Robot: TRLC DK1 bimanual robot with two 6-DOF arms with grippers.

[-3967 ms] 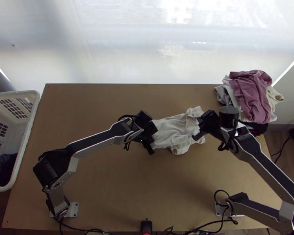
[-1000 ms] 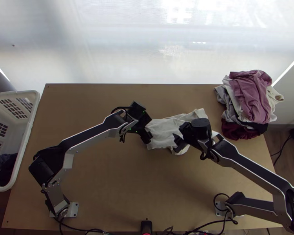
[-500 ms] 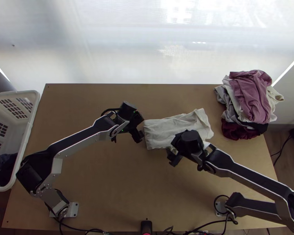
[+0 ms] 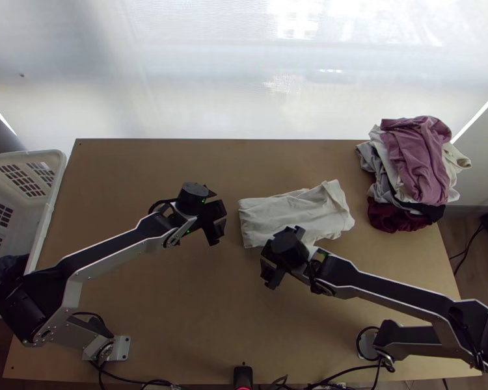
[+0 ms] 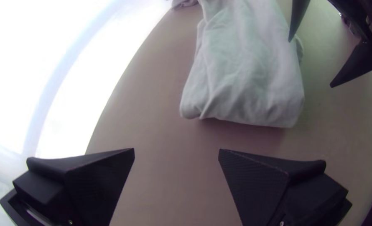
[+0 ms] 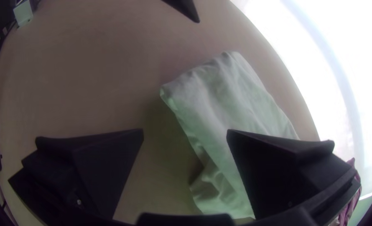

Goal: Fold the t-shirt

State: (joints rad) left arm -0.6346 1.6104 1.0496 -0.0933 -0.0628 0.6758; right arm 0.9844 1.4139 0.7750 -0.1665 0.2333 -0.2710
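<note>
Off-white cloth t-shirt (image 4: 299,211) is lying folded into a rough rectangle around the middle of your light wooden table (image 4: 159,292), a bit toward the far side. Its left end is pretty neat, the right end is kinda ragged, and there are wrinkles along it. Can't tell you how many folds are in there.

Far left you've got a white plastic laundry basket (image 4: 47,214) with dark clothes (image 4: 7,270) inside. Heads up, your left arm's black elbow pokes over its near corner. Next along, your left gripper (image 4: 218,216) is wide open with nothing in it, just off the shirt's left end.

Down at the near edge sits a small black device (image 4: 243,376), with black cables running to either side of it.

Your right gripper (image 4: 278,252) is open too, nothing pinched, and it covers a bit of the shirt's near edge from above. I can't tell if it's touching. That arm slants across the table on the near side of the shirt.

Over at the far right corner you've got a messy clothes pile: mauve garment (image 4: 416,156) on top, white, grey and black stuff under it, dark maroon cloth (image 4: 393,218) at the bottom.
</note>
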